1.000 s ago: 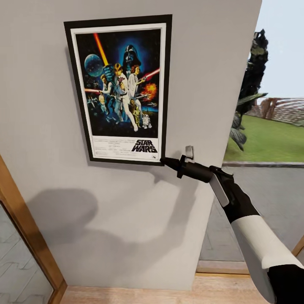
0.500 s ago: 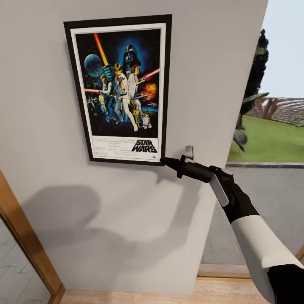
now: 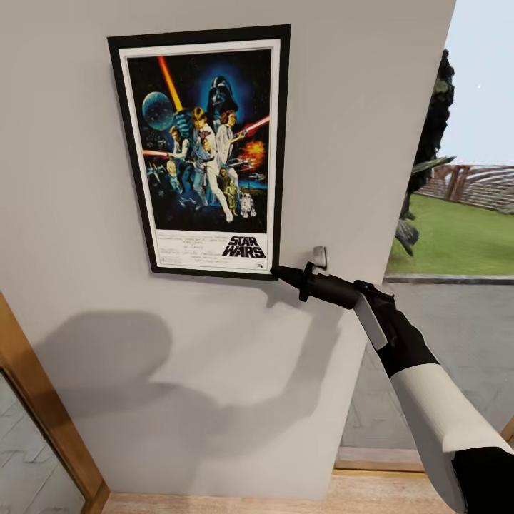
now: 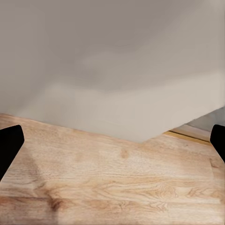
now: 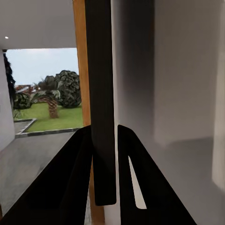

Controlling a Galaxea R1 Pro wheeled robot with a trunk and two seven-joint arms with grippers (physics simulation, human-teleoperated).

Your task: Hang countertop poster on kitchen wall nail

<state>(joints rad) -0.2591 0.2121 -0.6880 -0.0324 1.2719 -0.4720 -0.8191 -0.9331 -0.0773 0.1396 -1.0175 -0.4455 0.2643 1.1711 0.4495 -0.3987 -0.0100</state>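
Observation:
The poster, a framed Star Wars print, stands upright just in front of the grey wall. My right gripper is shut on its lower right corner. In the right wrist view the poster's dark edge runs between the two closed fingers of the right gripper. A small grey piece shows on the wall just beside that gripper; I cannot tell whether it is a nail. My left gripper is open over the wood floor, holding nothing. The kitchen countertop is out of view.
A wooden door frame slants up the lower left. The wall ends at the right, where an opening looks out on a paved yard, lawn and trees. Pale wood floor runs along the wall's foot.
The wall's right edge has slid right and the door frame down and left in the picture, while poster and right arm keep their place: the camera has moved. The grip is unchanged.

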